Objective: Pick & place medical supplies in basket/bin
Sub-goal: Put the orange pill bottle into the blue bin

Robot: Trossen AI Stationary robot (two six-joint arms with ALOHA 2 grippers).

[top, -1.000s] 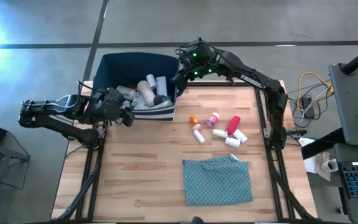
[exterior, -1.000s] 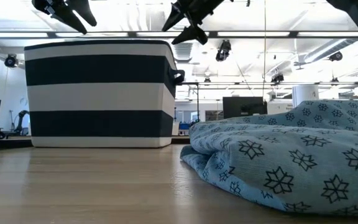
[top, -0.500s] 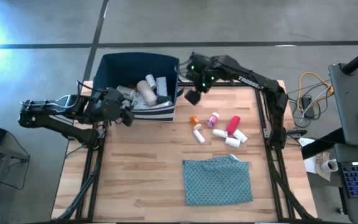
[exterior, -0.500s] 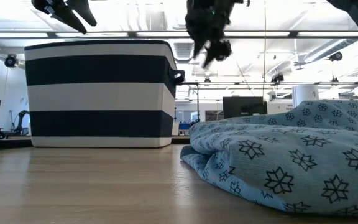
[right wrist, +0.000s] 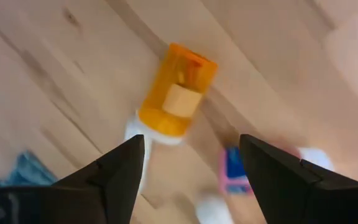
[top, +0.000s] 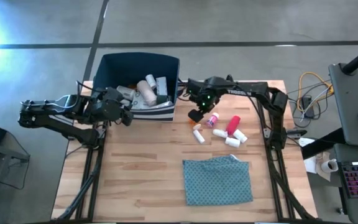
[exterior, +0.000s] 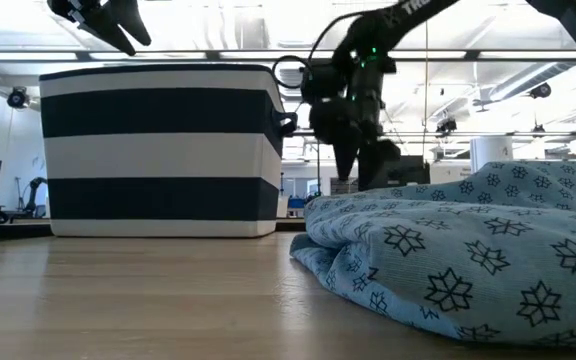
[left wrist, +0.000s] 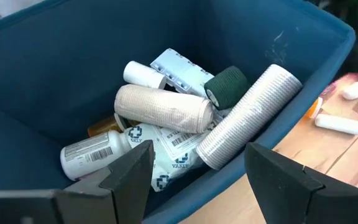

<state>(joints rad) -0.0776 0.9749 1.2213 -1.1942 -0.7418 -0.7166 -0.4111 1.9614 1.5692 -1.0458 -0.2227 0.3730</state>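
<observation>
Holding bottles, bandage rolls (left wrist: pixel 163 107): bin (top: pixel 114 68); both pincers parted, empty.

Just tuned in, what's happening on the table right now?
The right gripper is open and empty, down over the orange vial among the loose supplies on the table. The left gripper, also open, hangs at the navy bin's edge, looking in at bottles and bandage rolls already inside. Several supplies are not yet in the bin.
</observation>
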